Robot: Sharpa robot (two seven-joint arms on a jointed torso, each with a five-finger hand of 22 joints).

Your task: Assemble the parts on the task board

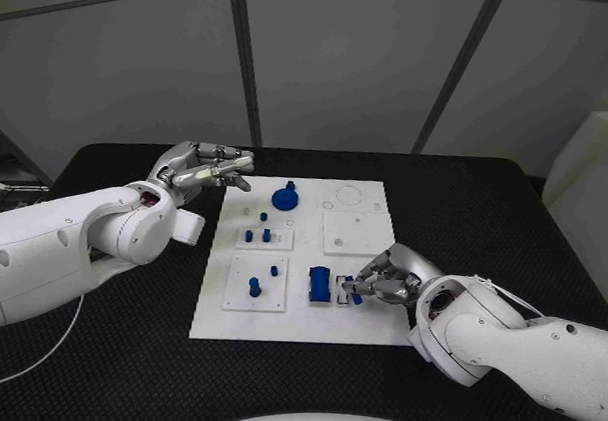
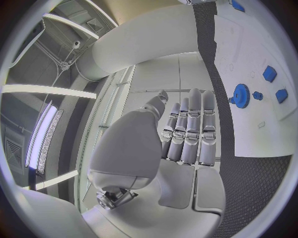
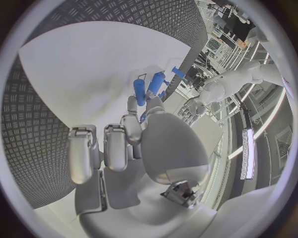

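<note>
White board [image 1: 293, 320] sits mid-table on the black mat [image 1: 116, 353], blue parts scattered across it. Left hand [image 1: 203, 169] hovers at the board's far-left corner, off the surface, fingers stretched out side by side and holding nothing — the wrist view confirms it, fingers [image 2: 189, 131] straight and close together, palm bare. Just beside it on the board stands the blue gear [image 1: 286, 200], also seen from the left wrist [image 2: 240, 93]. Small blue pegs [image 1: 258, 235] stand nearer the middle, and another peg [image 1: 254, 287] stands in the near-left plate. Over to the right hand [image 1: 385, 279]: it's raised over the board's right side, fingertips closed, most likely on a small blue piece [image 1: 320, 285]. From its wrist, fingers [image 3: 133, 126] reach to the blue pieces [image 3: 149, 88], but the grip itself is hard to see.
</note>
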